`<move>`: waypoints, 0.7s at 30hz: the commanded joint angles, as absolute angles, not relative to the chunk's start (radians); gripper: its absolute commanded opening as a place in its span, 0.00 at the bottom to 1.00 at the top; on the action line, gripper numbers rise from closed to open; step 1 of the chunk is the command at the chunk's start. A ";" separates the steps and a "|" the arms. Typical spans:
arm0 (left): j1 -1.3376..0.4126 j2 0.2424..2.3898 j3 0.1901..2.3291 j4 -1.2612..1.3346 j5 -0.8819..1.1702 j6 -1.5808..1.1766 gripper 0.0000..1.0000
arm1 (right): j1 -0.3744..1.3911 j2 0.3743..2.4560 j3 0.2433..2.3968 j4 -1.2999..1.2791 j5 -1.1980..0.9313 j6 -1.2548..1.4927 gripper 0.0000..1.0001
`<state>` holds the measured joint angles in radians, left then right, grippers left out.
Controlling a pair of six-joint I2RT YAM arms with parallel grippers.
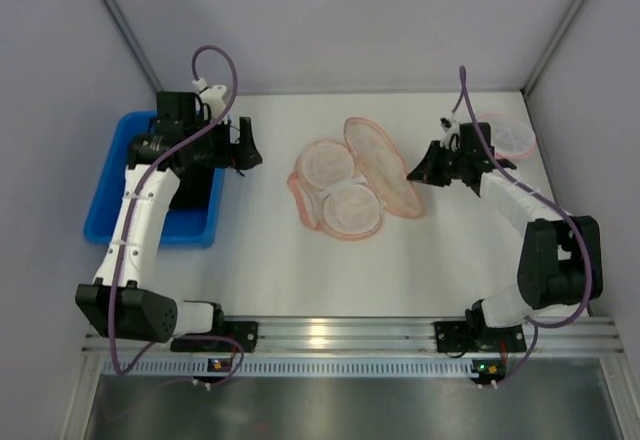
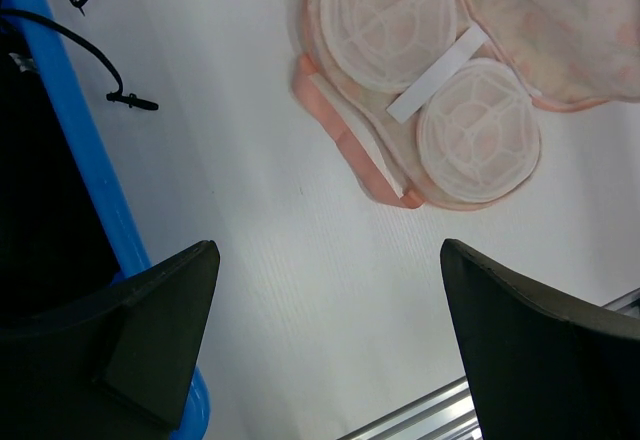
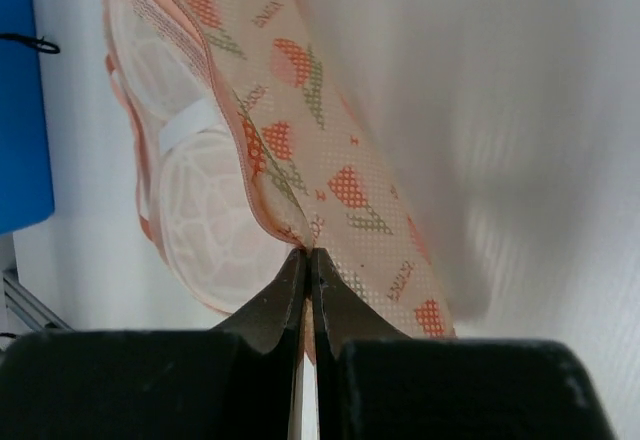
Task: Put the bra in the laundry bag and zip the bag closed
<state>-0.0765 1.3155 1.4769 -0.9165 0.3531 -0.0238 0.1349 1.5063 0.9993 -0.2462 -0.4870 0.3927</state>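
Both arms [image 1: 135, 220] are white with black joints [image 1: 560, 260], black jaws, purple cables [image 1: 234, 72].

The laundry bag [image 1: 352, 182] is lying unzipped on the desk [image 1: 300, 260], its tulip-printed flap folding out rightward, exposing two round white mesh cups.

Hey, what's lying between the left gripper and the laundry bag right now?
Nothing but bare white table lies between the left gripper and the laundry bag; the top external and left wrist views both show it.
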 commanded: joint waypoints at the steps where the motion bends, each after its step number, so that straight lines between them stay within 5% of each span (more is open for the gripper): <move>1: -0.075 1.347 1.463 -0.833 0.400 -0.011 0.98 | 0.077 1.416 0.945 -0.202 -0.462 0.426 0.00; 21: -0.029 1.407 1.577 -0.879 0.241 -0.063 0.98 | -0.023 1.407 0.939 -0.623 -0.313 0.029 0.00</move>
